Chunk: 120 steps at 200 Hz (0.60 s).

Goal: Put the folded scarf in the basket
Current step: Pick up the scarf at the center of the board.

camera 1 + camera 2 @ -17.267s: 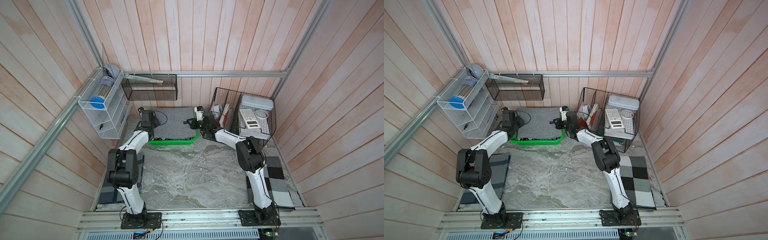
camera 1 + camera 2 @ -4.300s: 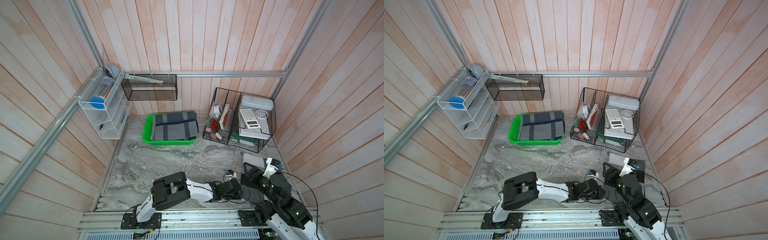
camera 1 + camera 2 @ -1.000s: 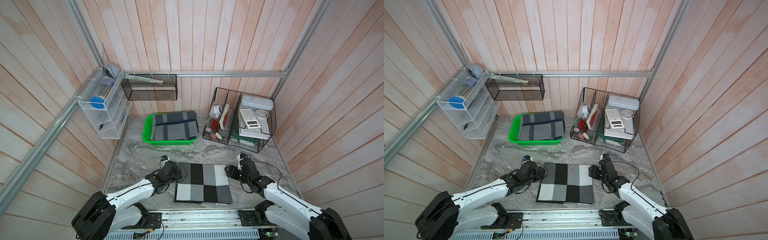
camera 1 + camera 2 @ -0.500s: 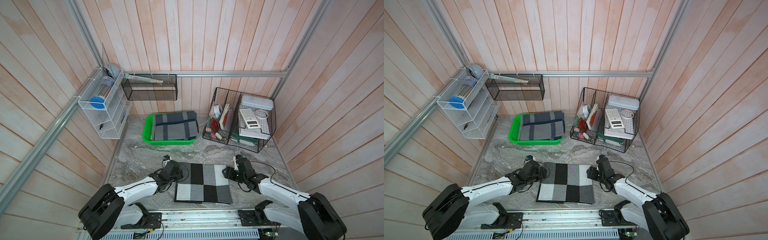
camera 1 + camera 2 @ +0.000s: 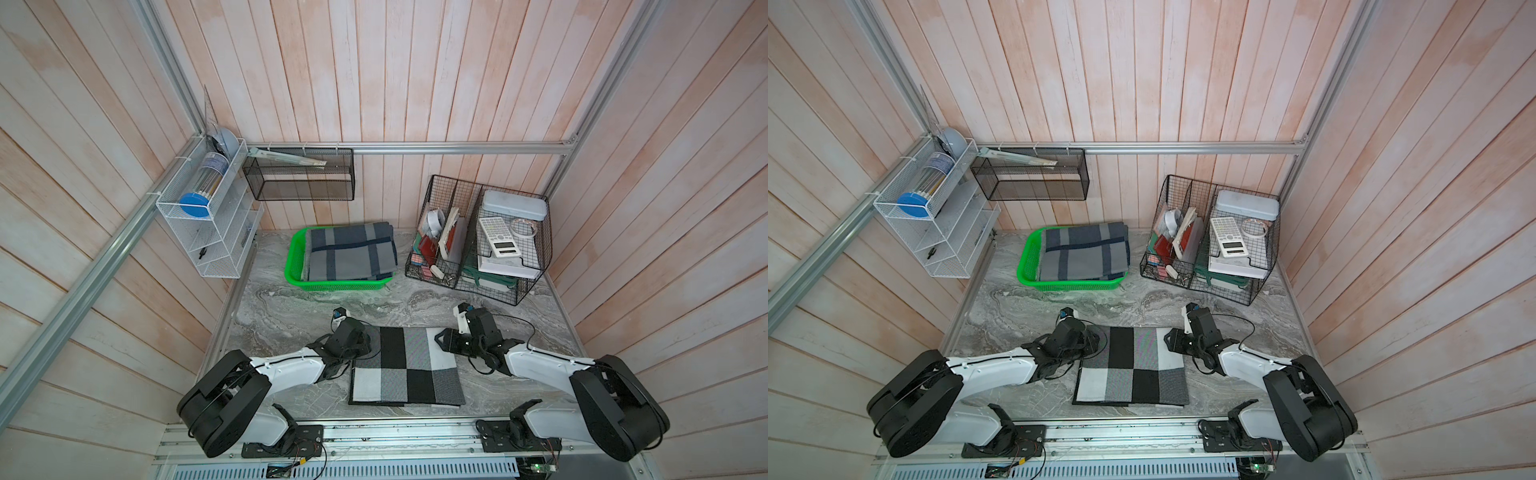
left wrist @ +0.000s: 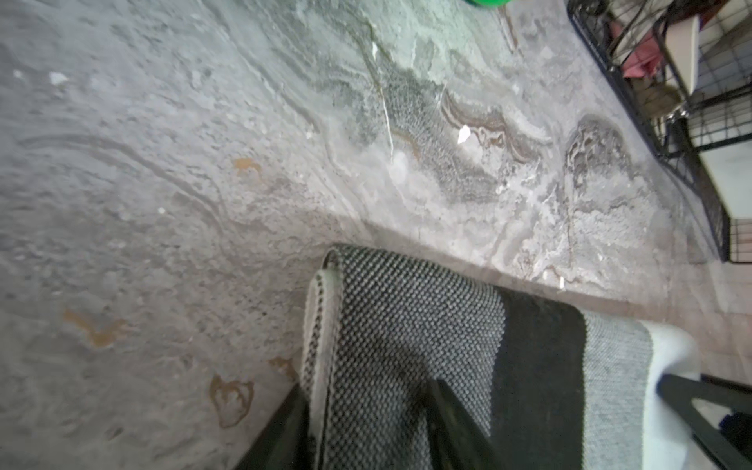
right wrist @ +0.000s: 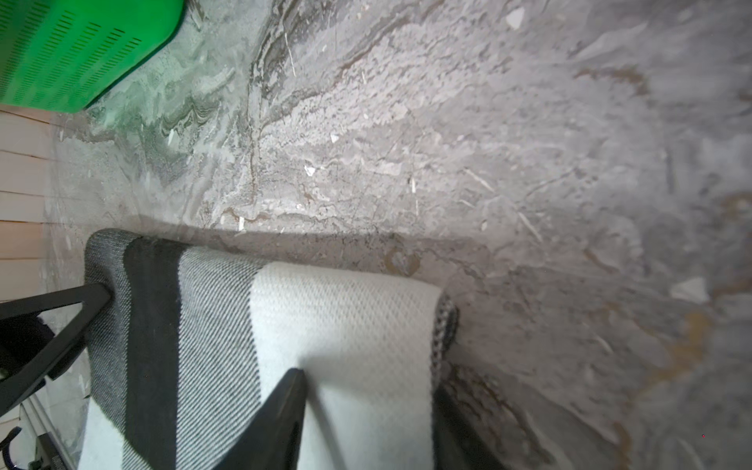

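Two scarves show in both top views. A blue plaid scarf [image 5: 349, 251] already lies in the green basket [image 5: 338, 286] at the back of the worktop [image 5: 291, 316]. The checked scarf [image 5: 405, 365] lies flat near the front edge, well apart from the basket. The left pincer [image 5: 368, 347] and the right pincer [image 5: 442, 340] sit at its two far corners.

In the left wrist view, the left pincer [image 6: 366, 398] has one finger beside the folded edge and one on the cloth, so the corner is between them. Whether they already press it, I cannot tell.

In the right wrist view, the right pincer [image 7: 368, 382] stands the same way around the white corner.

I judge that the grasp is only starting. Lifting, carrying and laying the checked scarf in the basket are not yet done.
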{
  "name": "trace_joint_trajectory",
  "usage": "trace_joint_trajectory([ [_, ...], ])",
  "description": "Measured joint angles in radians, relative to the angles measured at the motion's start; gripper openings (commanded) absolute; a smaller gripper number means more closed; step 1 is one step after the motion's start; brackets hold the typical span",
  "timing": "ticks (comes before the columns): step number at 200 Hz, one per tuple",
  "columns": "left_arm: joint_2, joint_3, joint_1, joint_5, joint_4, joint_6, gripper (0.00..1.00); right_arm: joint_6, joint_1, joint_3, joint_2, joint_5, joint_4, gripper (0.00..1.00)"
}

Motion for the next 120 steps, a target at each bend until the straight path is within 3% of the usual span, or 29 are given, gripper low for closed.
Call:
trace_joint_trajectory([
  [25,0.031,0.006,0.0,0.026,0.023,-0.005,0.0,0.002,-0.001,0.0,0.008,-0.02,-0.006,0.13],
  [38,0.034,0.014,0.0,0.037,0.024,-0.009,0.0,-0.003,-0.001,0.0,-0.001,-0.029,-0.008,0.0],
  [73,-0.015,0.016,-0.021,0.045,-0.008,-0.014,0.0,-0.006,0.007,-0.008,-0.124,-0.033,-0.066,0.0],
  [120,-0.314,0.014,-0.083,0.019,-0.102,-0.021,0.0,0.032,0.032,-0.064,-0.427,-0.032,-0.12,0.0],
])
